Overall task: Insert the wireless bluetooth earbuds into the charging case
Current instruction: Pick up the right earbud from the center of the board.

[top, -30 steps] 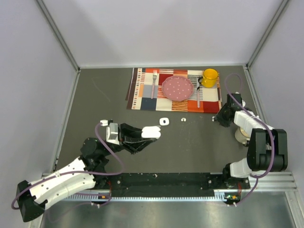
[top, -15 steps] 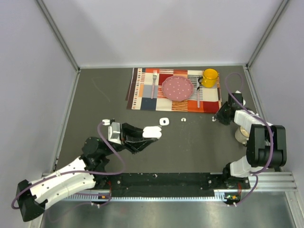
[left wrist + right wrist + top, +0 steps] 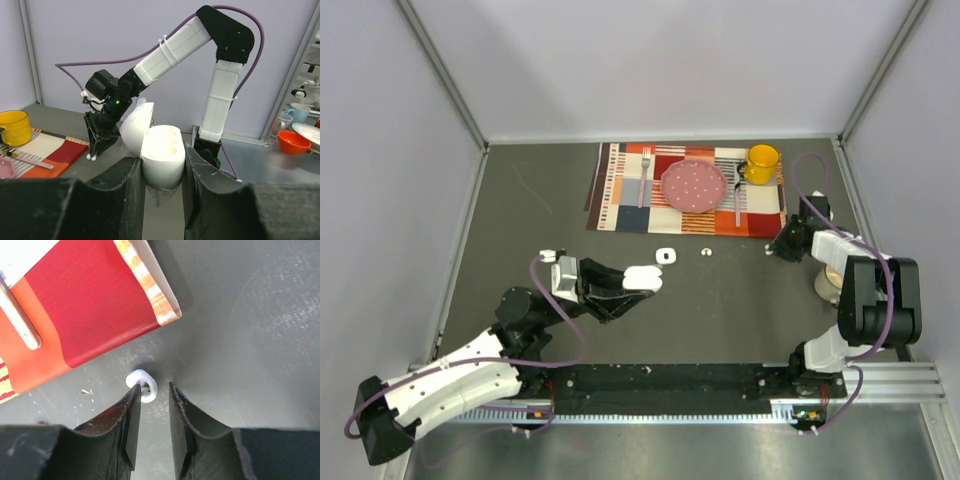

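Now the right gripper (image 3: 155,402) sits slightly nearer the placemat's (image 3: 616,195) right near corner than a second ago, and its jaws have drawn in to a narrow gap. The left gripper (image 3: 162,172) has hardly shifted. It hangs off the mat's near edge, toward the left half, clamped on the charging case (image 3: 161,152).

The case is a smooth white pebble shape. Its lid is hinged open and leaning aside, and two round hollows show in its top face. On the mat stand a pink dotted plate (image 3: 695,185) and a yellow mug (image 3: 761,160); what is in the mug cannot be told. A fork (image 3: 644,175) lies left of the plate.

One earbud (image 3: 141,385), tiny, glossy and rounded, lies on the dark grey table (image 3: 520,230) just off the mat's right near corner. It touches one matt black fingertip and is clear of the other, so it is not gripped. A small white rounded piece (image 3: 666,256) lies just off the mat's near edge.
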